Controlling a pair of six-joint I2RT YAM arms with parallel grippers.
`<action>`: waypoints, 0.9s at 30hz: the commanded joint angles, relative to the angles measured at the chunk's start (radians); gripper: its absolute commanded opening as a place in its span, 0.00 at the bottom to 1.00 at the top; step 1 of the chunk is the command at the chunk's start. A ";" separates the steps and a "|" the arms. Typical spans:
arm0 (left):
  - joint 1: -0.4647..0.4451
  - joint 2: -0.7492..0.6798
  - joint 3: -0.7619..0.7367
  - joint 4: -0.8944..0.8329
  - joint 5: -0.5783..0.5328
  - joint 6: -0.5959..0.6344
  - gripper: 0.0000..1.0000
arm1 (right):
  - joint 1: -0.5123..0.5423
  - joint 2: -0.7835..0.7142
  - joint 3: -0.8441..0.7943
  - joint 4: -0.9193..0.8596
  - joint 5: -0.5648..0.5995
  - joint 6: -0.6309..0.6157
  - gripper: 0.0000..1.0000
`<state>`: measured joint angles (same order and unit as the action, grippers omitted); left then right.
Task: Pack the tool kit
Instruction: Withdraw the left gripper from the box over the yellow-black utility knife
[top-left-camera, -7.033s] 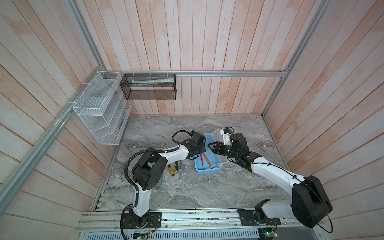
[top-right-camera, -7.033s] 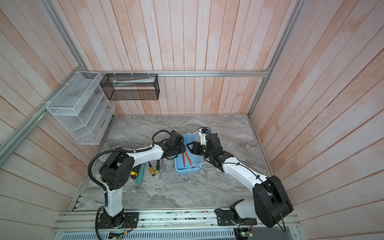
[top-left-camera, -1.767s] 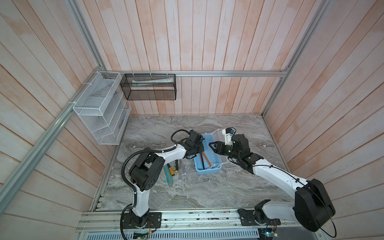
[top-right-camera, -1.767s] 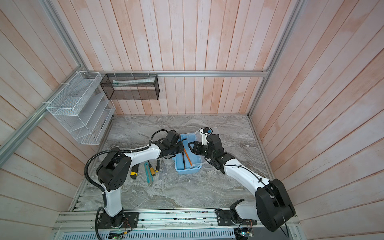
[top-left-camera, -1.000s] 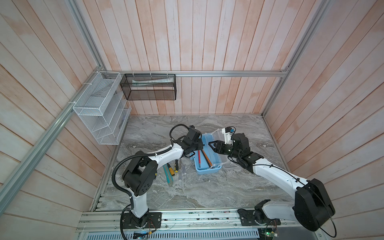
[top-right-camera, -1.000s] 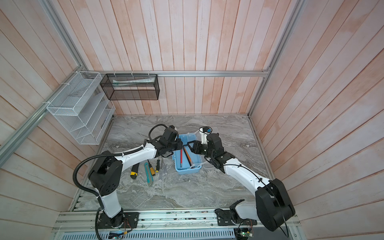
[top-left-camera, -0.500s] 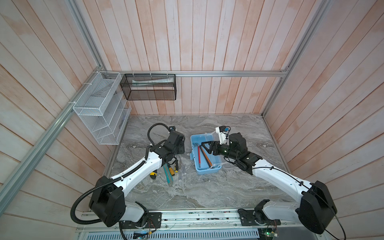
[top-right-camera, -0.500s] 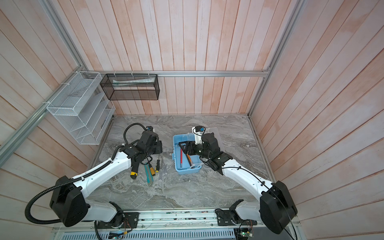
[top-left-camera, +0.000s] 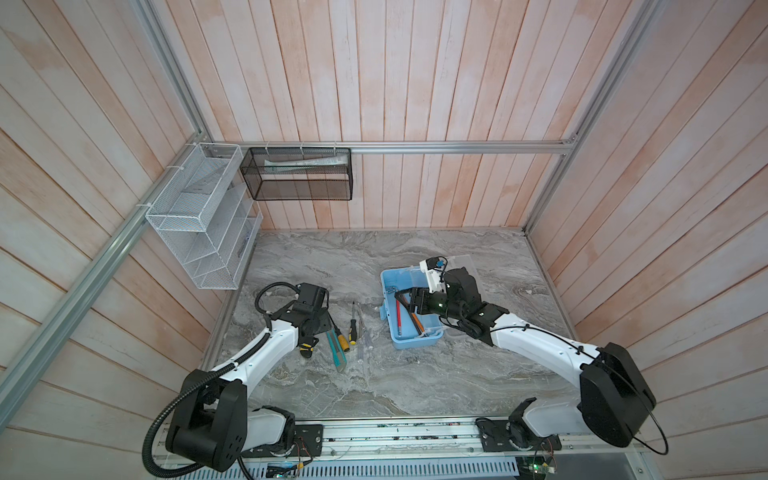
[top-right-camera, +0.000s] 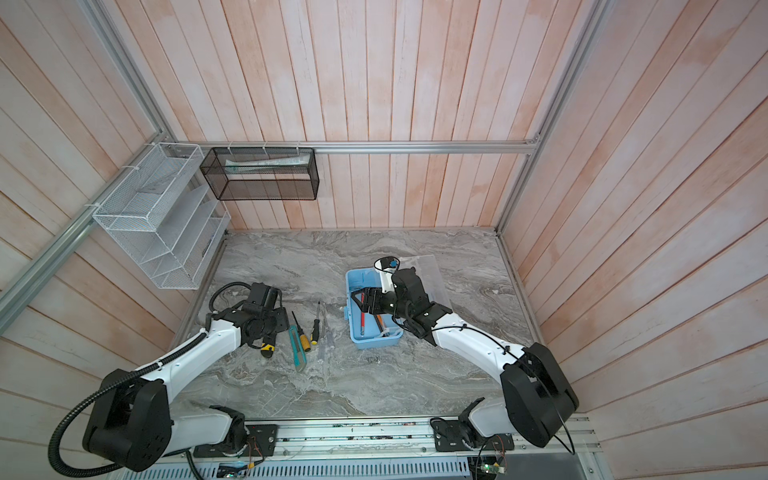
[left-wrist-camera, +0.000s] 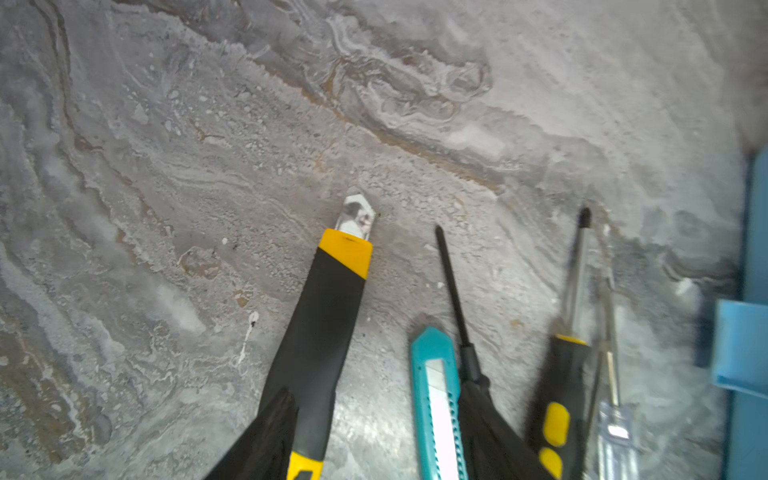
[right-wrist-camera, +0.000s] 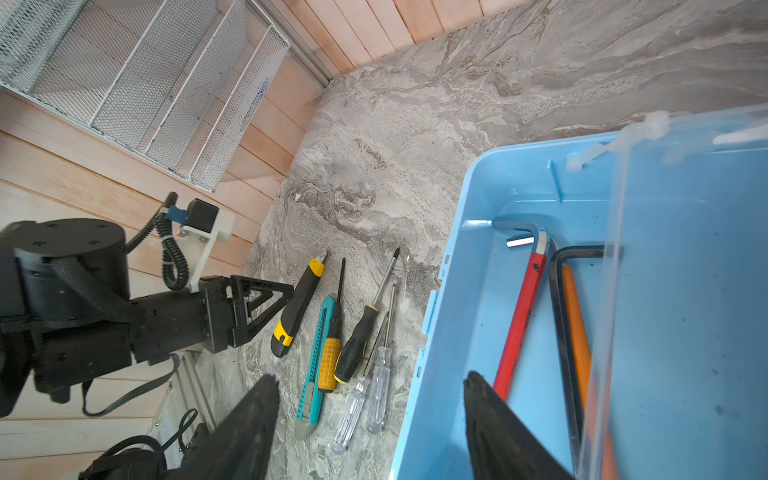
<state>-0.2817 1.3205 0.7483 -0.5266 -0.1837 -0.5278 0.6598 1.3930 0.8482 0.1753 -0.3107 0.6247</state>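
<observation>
Risk: my left fingers (left-wrist-camera: 270, 436), spread wide, could close on the teal cutter (left-wrist-camera: 436, 395) too, or pinch the black-and-yellow knife (left-wrist-camera: 320, 332) off-centre and swing it. Both lay between them, near the left edge of the worktop (left-wrist-camera: 166, 166). Right fingers (right-wrist-camera: 490, 415) were wide and empty, held in the air above the blue box (right-wrist-camera: 465, 257).

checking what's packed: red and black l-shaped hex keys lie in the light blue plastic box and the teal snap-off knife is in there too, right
No: the teal snap-off knife lies outside the light blue plastic box, on the marble table, as the right wrist view shows. The red L-shaped hex key and black L-shaped hex key do lie in the box.
</observation>
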 joint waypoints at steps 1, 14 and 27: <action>0.019 0.021 -0.023 0.050 0.021 -0.010 0.65 | 0.006 0.015 0.023 0.023 0.002 -0.006 0.70; 0.108 0.076 -0.066 0.087 0.047 -0.011 0.66 | 0.004 0.061 0.032 0.019 0.002 -0.017 0.70; 0.110 0.137 -0.052 0.100 0.083 -0.009 0.60 | -0.011 0.064 0.028 0.022 0.002 -0.023 0.69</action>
<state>-0.1753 1.4479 0.6914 -0.4461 -0.1123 -0.5274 0.6575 1.4456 0.8516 0.1867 -0.3111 0.6197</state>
